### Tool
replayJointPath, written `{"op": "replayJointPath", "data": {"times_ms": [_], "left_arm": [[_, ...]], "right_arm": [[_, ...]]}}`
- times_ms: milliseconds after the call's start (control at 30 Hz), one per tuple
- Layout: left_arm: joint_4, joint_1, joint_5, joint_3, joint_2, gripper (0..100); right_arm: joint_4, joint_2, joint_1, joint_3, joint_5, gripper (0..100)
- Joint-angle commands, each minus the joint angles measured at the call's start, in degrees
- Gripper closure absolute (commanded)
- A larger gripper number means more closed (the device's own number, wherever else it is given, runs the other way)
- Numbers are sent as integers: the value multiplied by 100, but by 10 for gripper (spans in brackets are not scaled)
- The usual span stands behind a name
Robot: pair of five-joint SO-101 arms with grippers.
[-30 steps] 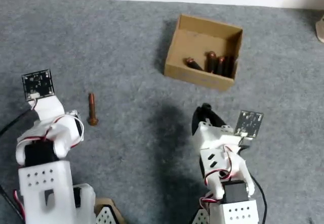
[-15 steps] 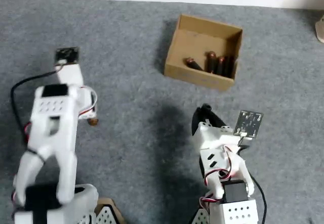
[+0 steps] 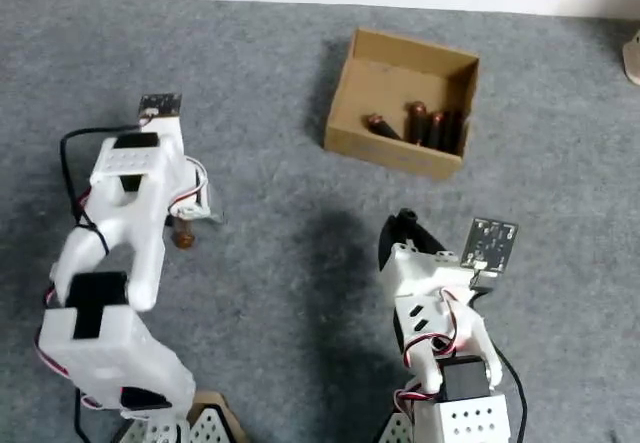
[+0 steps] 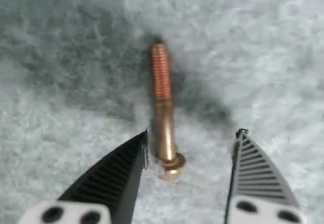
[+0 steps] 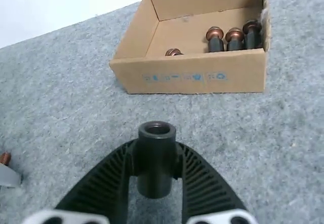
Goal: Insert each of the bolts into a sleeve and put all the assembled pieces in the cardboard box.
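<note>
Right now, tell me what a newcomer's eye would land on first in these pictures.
First comes the copper bolt, lying on the grey carpet with its head between the left arm's open jaws, not yet gripped. Next comes the black sleeve clamped in the right arm's jaws, in front of the cardboard box. Several assembled pieces lie inside the box.

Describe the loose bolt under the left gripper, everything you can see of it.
The bolt looks like copper-coloured metal: a threaded tip, a smooth shank and a flanged head. It lies flat on the grey carpet-like table cover, with nothing fitted over it. The left gripper is open above it, one finger on each side of the head end. One fingertip sits very close to the shank, but I cannot tell whether it touches.
</note>
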Motion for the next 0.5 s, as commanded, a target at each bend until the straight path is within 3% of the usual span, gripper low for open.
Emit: {"op": "replayJointPath", "data": {"times_ms": [0,200,300,400,467], "left_arm": [[35,-163,-26,-259,31,738],[26,-251,-35,-251,66,744],[0,-251,-35,-251,75,834],[-378,-251,-35,-242,75,994],[-607,-251,-35,-189,84,970]], "right_arm": [[13,-48,75,875,-44,993],[13,-48,75,875,-44,993],[13,-48,84,875,-44,993],[22,-48,84,875,-44,993],[110,-48,84,875,-44,993]]}}
